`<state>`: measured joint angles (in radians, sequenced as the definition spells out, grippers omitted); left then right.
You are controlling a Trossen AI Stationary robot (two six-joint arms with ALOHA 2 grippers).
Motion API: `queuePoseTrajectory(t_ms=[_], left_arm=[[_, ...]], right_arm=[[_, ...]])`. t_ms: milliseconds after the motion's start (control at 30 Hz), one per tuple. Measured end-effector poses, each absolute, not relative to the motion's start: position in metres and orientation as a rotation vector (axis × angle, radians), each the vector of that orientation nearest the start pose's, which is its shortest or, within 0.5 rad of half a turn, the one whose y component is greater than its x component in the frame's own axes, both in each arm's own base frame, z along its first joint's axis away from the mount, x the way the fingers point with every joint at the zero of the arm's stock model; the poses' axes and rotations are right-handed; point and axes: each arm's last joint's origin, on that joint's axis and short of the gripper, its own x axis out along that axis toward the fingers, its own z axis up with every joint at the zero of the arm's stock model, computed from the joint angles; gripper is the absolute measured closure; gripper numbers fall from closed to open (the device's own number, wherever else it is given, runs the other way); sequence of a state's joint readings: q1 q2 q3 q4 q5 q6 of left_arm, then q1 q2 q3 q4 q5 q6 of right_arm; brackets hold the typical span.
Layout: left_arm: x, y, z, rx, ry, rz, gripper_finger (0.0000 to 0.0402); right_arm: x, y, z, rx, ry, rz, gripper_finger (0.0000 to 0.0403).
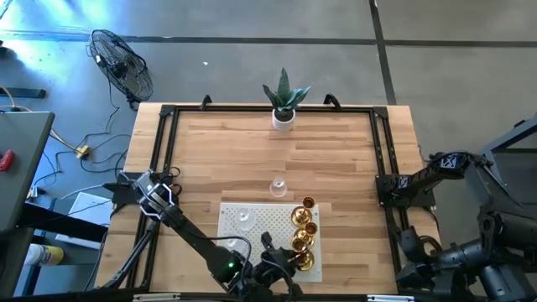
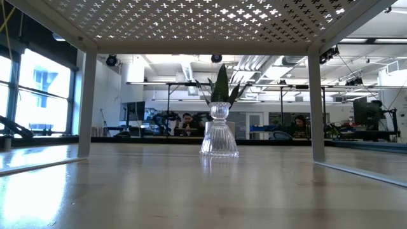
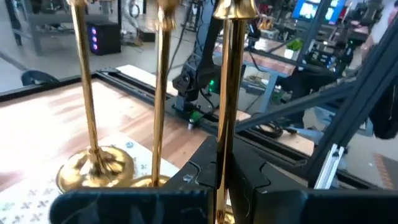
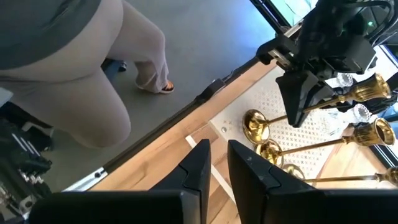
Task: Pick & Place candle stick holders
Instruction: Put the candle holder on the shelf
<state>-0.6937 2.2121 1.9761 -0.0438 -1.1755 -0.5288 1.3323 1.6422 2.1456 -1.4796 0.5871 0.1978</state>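
Three gold candle stick holders stand in a row on the right part of a white perforated stand near the table's front edge. My left gripper reaches in level beside them and is shut on one gold holder. Two clear glass holders sit on the stand. Another clear glass holder stands by its base on the table beyond it. My right gripper hangs off the table's right side, looking down on the stand, with a narrow gap between its fingers and nothing in it. My left gripper pinches the thin stem of one gold holder between its two fingers, in the stem's lower half. The fingers come in level from the table's near left and lie across the stem. The holder stays upright; the fingers hide its base in the wrist view.
A white pot with a green plant stands at the table's far edge. A black frame runs around the tabletop. A person's legs stand on the floor close to the table's near side. A fan sits on the floor, far left.
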Motion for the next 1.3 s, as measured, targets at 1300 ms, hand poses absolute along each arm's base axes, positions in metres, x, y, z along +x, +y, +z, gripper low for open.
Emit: queuePoseTrajectory(t_ms=[1300], left_arm=[[0.4072, -0.3057, 0.2877, -0.293, 0.135, 0.360, 0.0350]], right_arm=[[0.0783, 0.2644, 0.4601, -0.633, 0.661, 0.654, 0.0356]])
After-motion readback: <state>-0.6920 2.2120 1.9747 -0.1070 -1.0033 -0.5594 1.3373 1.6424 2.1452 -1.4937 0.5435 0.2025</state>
